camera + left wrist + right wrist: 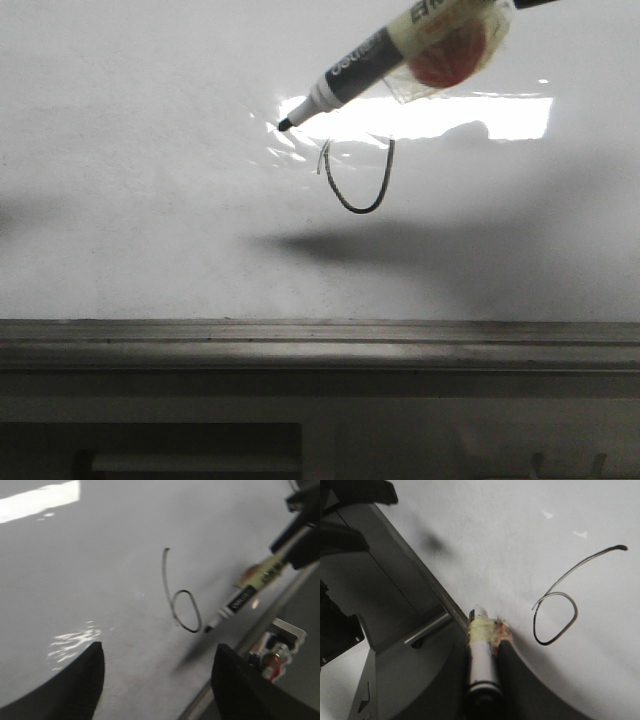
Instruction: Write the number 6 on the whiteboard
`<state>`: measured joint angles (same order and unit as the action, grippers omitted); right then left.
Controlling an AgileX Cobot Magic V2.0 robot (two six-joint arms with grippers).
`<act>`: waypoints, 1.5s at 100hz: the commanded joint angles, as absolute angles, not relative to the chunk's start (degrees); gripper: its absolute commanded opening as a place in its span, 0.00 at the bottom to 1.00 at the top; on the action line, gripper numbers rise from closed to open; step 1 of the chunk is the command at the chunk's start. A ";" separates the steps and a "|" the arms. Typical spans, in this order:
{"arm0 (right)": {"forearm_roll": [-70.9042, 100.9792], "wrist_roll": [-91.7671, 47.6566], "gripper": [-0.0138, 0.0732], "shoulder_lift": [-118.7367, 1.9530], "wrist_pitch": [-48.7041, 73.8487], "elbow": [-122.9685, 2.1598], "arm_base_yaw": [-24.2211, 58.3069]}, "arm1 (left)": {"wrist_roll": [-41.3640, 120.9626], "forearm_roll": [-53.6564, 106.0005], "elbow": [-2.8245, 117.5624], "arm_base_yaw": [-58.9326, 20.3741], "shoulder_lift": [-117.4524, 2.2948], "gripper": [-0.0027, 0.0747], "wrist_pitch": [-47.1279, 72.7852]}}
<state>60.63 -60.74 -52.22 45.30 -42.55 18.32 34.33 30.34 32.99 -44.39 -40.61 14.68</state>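
The whiteboard (150,200) fills the front view, with a glare patch (440,117) and a grey ledge (320,340) below. The number 6 (176,597) is a thin black line with a slanted stem and an oval loop; it also shows in the right wrist view (559,614), and only its loop (360,195) in the front view. My right gripper (481,647) is shut on a black-and-white marker pen (370,62) wrapped in tape. The pen tip (209,628) hangs just beside the loop, its shadow lying apart. My left gripper (157,680) stands open over bare board.
A small open box of markers (275,650) sits beyond the ledge (260,630) in the left wrist view. A metal bar handle (427,629) runs below the ledge (415,570). A dark slot (190,450) shows under the ledge in front.
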 commanded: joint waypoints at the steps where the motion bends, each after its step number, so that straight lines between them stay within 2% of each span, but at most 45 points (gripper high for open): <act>1: 62.42 -60.29 0.11 -53.87 48.18 -46.48 17.95 | 36.16 29.70 36.01 -50.73 -44.64 0.52 8.59; 22: 62.36 -60.21 0.11 -55.88 51.10 -49.34 17.95 | 36.16 23.89 39.68 -59.17 -55.39 0.51 1.93; 67: 62.36 -60.21 0.11 -55.88 52.75 -49.34 17.95 | 36.86 22.01 42.91 -59.31 -65.31 0.49 -2.02; 79: 62.36 -60.21 0.11 -55.88 52.75 -49.34 17.95 | 36.86 22.01 42.91 -59.31 -65.94 0.37 -2.64; 100: 62.36 -60.21 0.11 -55.88 52.75 -49.34 17.95 | 36.86 22.01 42.91 -59.31 -66.10 0.01 -2.64; 113: 62.36 -60.21 0.11 -55.88 52.67 -49.34 17.95 | 36.94 22.13 42.91 -59.31 -66.10 0.01 -2.64; 118: 62.36 -60.35 0.15 -55.88 52.97 -49.34 17.95 | 36.94 22.38 42.91 -59.31 -65.96 0.01 -2.64; 123: 62.28 -60.66 0.23 -55.88 53.23 -49.34 17.95 | 36.94 22.53 42.91 -59.31 -65.96 0.01 -2.68; 135: 62.21 -60.10 0.55 -55.88 52.48 -49.34 17.95 | 36.94 24.56 42.91 -58.66 -65.27 0.01 -2.68; 142: 61.86 -59.15 0.69 -55.88 51.26 -49.34 17.83 | 36.94 27.83 42.80 -56.93 -64.06 0.01 -2.68; 150: 59.09 -58.39 0.74 -55.54 50.88 -49.34 16.34 | 36.94 32.33 42.59 -53.90 -62.05 0.01 -2.03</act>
<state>58.77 -59.34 -56.34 52.71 -47.42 17.77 37.74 27.25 41.09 -56.47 -65.36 1.97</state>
